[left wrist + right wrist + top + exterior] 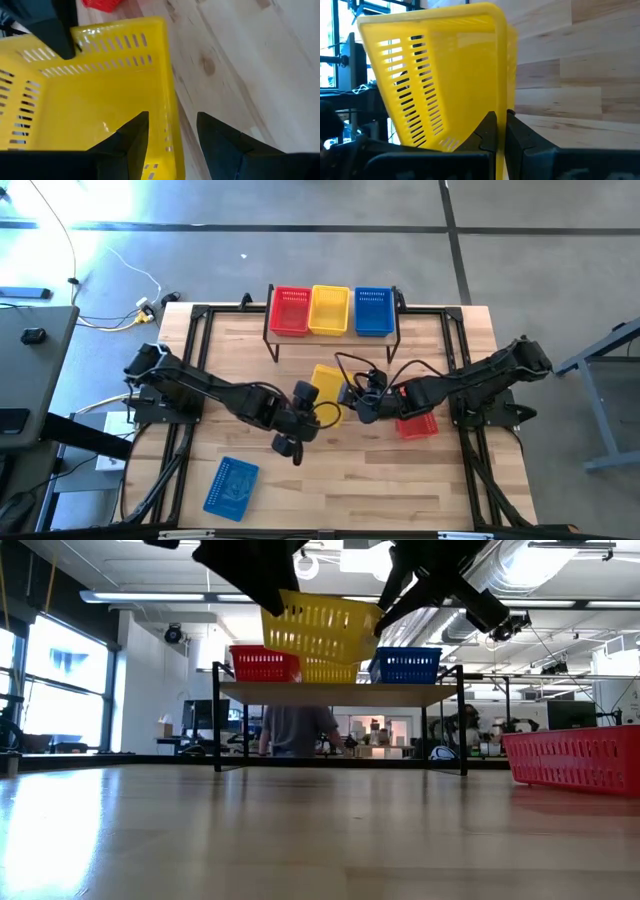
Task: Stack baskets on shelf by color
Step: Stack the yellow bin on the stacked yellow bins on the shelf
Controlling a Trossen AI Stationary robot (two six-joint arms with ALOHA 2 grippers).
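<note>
Gripping yellow basket [322,627], no lettering

Overhead view straight down, low view level across table, both wrist views close on yellow basket [100,90]

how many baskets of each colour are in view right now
red baskets: 2, on the shelf and on the table
yellow baskets: 2, on the shelf and held up
blue baskets: 2, on the shelf and on the table
total: 6
</note>
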